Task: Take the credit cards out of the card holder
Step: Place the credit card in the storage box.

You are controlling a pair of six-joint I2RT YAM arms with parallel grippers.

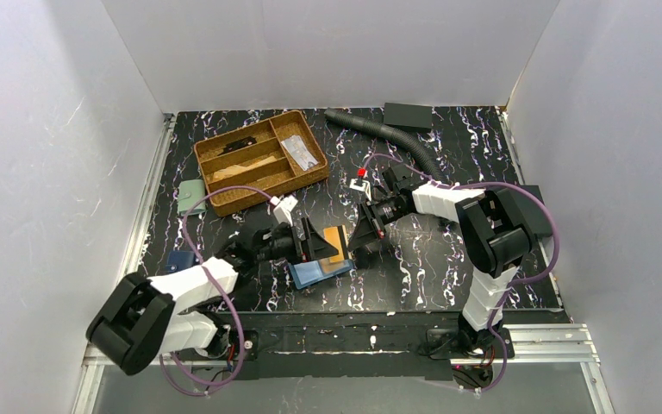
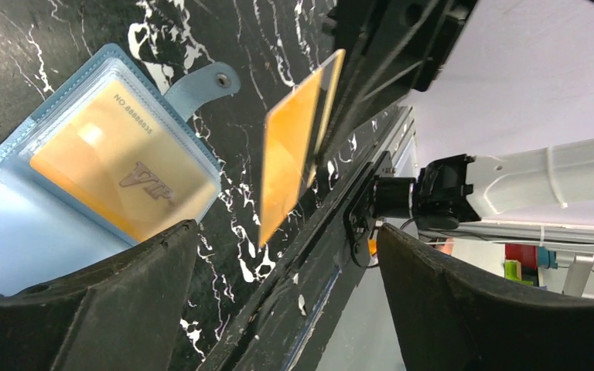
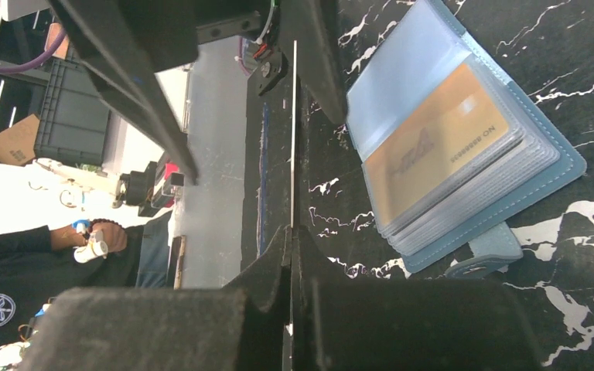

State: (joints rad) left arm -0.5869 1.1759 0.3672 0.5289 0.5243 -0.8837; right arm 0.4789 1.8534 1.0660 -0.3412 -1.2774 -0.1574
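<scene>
**Left fingers spread, right fingers clamped on one card**

Your left fingers [image 2: 124, 294] fill the bottom of the left wrist view, two dark wedges standing wide apart with nothing between their pads. The left gripper [image 2: 285, 239] holds nothing. Just past those fingertips, the orange card [image 2: 290, 147] stands on edge in the air, clear of the table. Your right gripper [image 3: 290, 239] has it: its fingers are pressed together on the card's lower edge, and from that wrist the card shows only as a thin pale line.

Beside and below both sets of fingertips, the card holder [image 2: 23, 232] lies open flat on the black marbled table [image 1: 448, 267], snap tab pointing outward. Its top clear sleeve holds one gold card [image 2: 116, 174] stamped VIP. That makes two cards you can count: one pinched, one sleeved. More sleeves are stacked beneath, and I cannot tell what they contain.

Well beyond the left fingers sits one wooden tray [image 1: 241, 197] with several compartments. One has a dark item, another pale wooden pieces and another a clear packet.
</scene>
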